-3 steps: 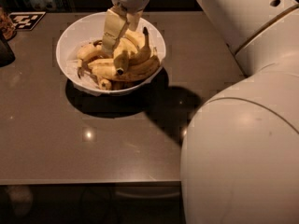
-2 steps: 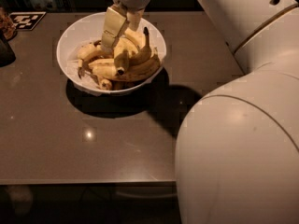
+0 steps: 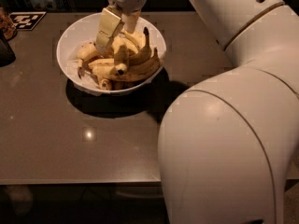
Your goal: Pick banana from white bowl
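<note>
Your gripper [image 3: 114, 40] is down in white bowl [image 3: 70, 41], at top of heap; wide or narrow, cannot tell. Banana [image 3: 122, 54] just beneath it, other bananas [image 3: 140, 69] touching all round. Arm [image 3: 224, 143] hides table [image 3: 46, 134] at right. Checkered tag [image 3: 27, 20] and dark object [image 3: 4, 50] well apart at left.

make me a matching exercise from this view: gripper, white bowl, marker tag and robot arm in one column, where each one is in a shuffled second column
Column one
1. gripper
2. white bowl
3. black-and-white marker tag
4. robot arm

Column two
a. lying flat at the far left corner of the table
b. standing on the table, holding the banana heap
c. lowered into the bowl, at the top of the banana heap
d. bulky white casing filling the near right of the view

Pairs: 1-c, 2-b, 3-a, 4-d
</note>
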You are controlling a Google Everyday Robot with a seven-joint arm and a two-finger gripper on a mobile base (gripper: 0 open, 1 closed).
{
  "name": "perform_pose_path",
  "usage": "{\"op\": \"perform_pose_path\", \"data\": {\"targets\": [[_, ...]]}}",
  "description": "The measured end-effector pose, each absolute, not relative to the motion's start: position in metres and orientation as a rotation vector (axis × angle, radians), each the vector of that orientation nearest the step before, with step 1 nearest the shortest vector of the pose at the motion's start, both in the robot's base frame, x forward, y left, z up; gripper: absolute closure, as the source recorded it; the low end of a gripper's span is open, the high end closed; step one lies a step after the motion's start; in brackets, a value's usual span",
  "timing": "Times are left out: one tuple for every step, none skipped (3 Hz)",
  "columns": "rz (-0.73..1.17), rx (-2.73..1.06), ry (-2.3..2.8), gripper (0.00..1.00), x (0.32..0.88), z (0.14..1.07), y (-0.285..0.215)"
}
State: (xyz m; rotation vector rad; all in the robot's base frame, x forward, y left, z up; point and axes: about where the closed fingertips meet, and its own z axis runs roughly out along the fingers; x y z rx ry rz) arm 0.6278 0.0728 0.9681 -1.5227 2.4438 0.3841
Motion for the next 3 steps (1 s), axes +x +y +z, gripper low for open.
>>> {"op": "perform_pose_path", "data": {"targets": [[0.407, -1.529, 2.473, 0.23, 0.627, 0.957, 0.078], [0.441, -1.528, 2.514, 0.23, 0.625, 0.944, 0.077], [0.462, -1.526, 2.549, 0.24, 0.624, 0.932, 0.074]]}}
